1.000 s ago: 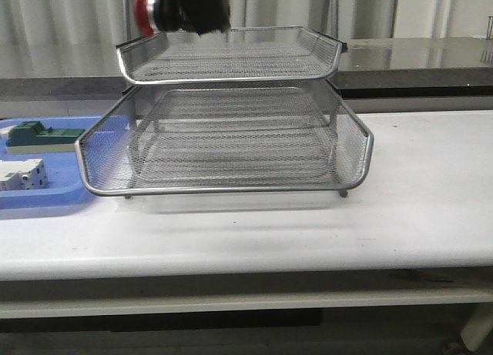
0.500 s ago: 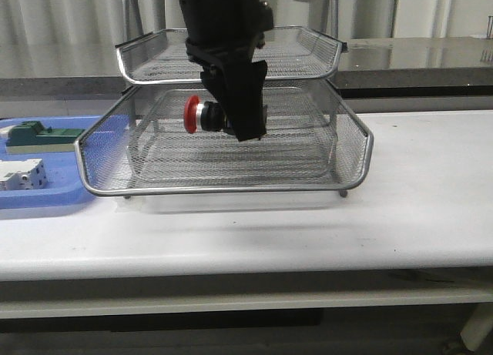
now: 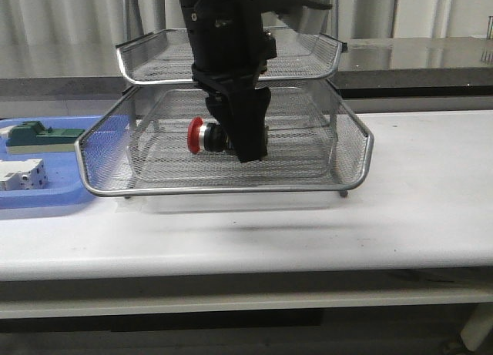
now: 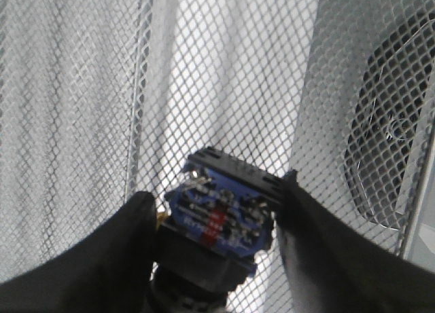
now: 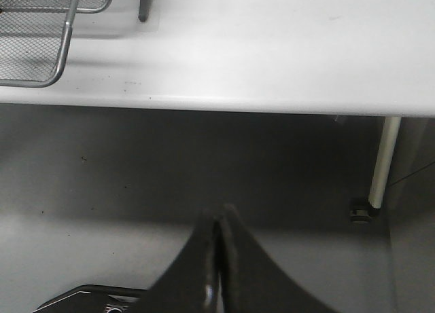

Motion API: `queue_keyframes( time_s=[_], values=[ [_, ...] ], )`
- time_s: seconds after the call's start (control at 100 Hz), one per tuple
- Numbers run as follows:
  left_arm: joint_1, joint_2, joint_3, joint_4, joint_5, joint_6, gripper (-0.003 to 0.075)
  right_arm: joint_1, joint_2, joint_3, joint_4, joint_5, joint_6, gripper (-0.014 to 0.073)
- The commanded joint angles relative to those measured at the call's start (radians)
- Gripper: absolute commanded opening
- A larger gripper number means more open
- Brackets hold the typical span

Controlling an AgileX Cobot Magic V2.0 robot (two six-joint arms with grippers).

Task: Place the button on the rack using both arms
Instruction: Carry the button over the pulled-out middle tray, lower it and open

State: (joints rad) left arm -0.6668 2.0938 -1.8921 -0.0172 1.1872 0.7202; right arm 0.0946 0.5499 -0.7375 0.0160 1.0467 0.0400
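Front view: the left gripper [image 3: 235,139] hangs in front of the rack [image 3: 231,116], level with its pulled-out middle tray, and is letting go of the button [image 3: 206,136].
Button: sideways between the two black fingers [image 3: 250,132], red cap pointing toward the blue tray [image 3: 46,197] beside the rack, black body running back into the gripper.
Button height: above the mesh floor of the rack's middle tray; whether it touches the mesh cannot be told.
Left wrist view: the button's [image 4: 221,221] blue-black rear block sits squarely between the fingers [image 4: 122,252], one pad on each side, rack mesh [image 4: 224,75] close behind it.
Right wrist view: the right gripper [image 5: 216,259] has its jaws together with nothing between them; it hangs above and in front of the table edge [image 5: 238,89], well apart from the rack, whose corner [image 5: 47,48] shows on the tabletop.
Blue tray contents: a green-and-cream block [image 3: 38,135] and a white block [image 3: 21,172], on the far side of the rack from the right arm.
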Motion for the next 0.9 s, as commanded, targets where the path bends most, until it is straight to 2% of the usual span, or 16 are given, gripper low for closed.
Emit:
queue_keyframes(
  time_s=[0.0, 0.08, 0.17, 0.31, 0.51, 0.67, 0.89],
  values=[
    [-0.007, -0.051, -0.026, -0.018, -0.015, -0.01, 0.0459, -0.007, 0.003, -0.034, -0.008, -0.052, -0.004, -0.0068],
    [-0.007, -0.051, -0.026, -0.018, -0.015, -0.01, 0.061, -0.007, 0.003, -0.034, -0.008, -0.052, -0.004, -0.0068],
    [-0.007, -0.051, -0.026, -0.018, -0.015, -0.01, 0.0684, -0.007, 0.003, -0.034, -0.008, -0.052, -0.004, -0.0068],
    [-0.007, -0.051, -0.03, -0.018, -0.006, -0.01, 0.0687, -0.007, 0.003, -0.034, -0.008, -0.052, -0.004, -0.0068],
    [-0.007, -0.051, -0.11, -0.018, 0.074, -0.015, 0.0687, -0.007, 0.003, -0.034, -0.008, -0.052, -0.004, -0.0068],
    [-0.007, -0.063, -0.18, -0.002, 0.088, -0.083, 0.0687, -0.007, 0.003, -0.034, -0.008, -0.052, -0.004, -0.0068],
    [-0.007, -0.125, -0.185, 0.0, 0.088, -0.17, 0.0687, -0.007, 0.003, -0.034, -0.008, -0.052, -0.004, -0.0068]
  ],
)
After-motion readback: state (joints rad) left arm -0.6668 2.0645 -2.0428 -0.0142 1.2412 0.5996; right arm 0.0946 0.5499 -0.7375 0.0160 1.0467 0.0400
